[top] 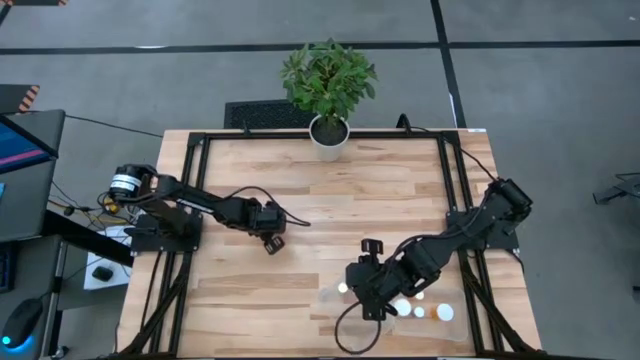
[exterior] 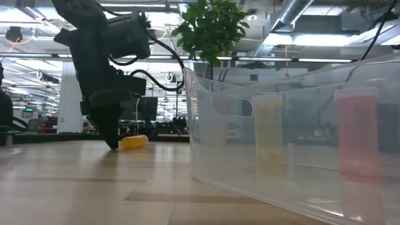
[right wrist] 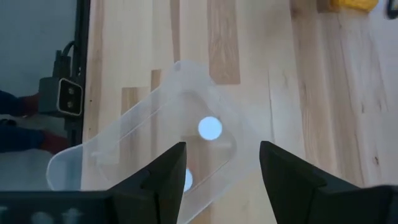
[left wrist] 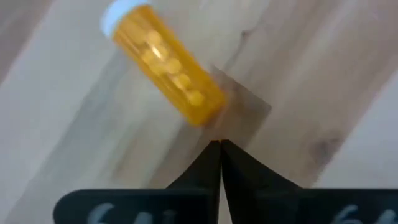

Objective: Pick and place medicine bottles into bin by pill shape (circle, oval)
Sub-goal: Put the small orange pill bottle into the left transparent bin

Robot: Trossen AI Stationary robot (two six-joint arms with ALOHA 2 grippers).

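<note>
An amber bottle (left wrist: 165, 62) with a white cap lies on its side on the wood table; it also shows in the low view (exterior: 134, 142). My left gripper (left wrist: 219, 148) is shut, its tips low at the table just off the bottle's closed end (top: 270, 240). My right gripper (right wrist: 221, 162) is open and empty above a clear bin (right wrist: 124, 149) that holds a white-capped bottle (right wrist: 210, 128); in the high view it is at the near right (top: 365, 292). More bottles (top: 418, 308) stand in a second clear bin (top: 450, 325). My left gripper's shut fingertips (left wrist: 211, 155) point down at the table right beside the amber bottle's closed bottom end (left wrist: 205, 115). I cannot tell whether they touch it. The bottle lies flat on the table.
A potted plant (top: 328, 90) stands at the far edge. A black frame (top: 190, 200) runs along the table's sides. In the low view the clear bin's wall (exterior: 206, 137) is close by, with a yellowish bottle (exterior: 270, 134) and a reddish one (exterior: 357, 134) upright inside.
</note>
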